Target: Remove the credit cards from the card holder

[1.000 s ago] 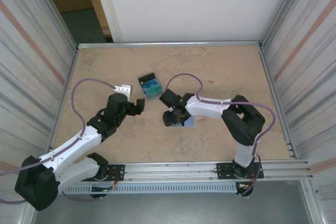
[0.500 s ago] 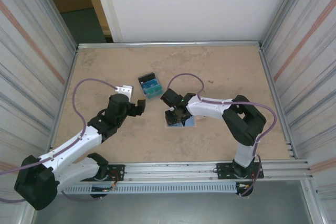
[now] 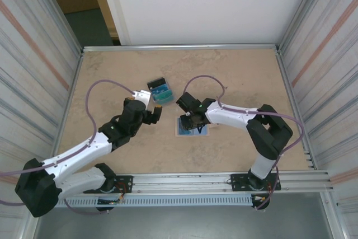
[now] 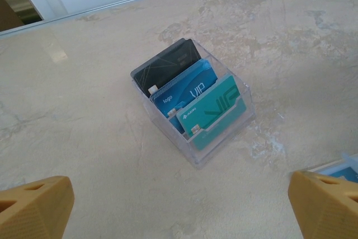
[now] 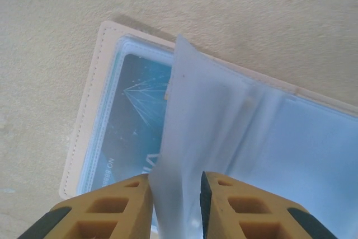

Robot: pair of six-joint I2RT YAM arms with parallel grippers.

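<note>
Card holder (image 5: 106, 121) sleeve (image 5: 187, 132) between right gripper's open fingers.

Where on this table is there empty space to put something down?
The far right of the table, between the right arm and the back edge, is bare; so is the far left corner. The middle is crowded: the clear box, left gripper, right gripper and card holder sit close together.

Robot lab cell: corrugated metal walls (image 3: 33, 71), aluminium base rail (image 3: 196, 179), beige table (image 3: 235, 76).
</note>
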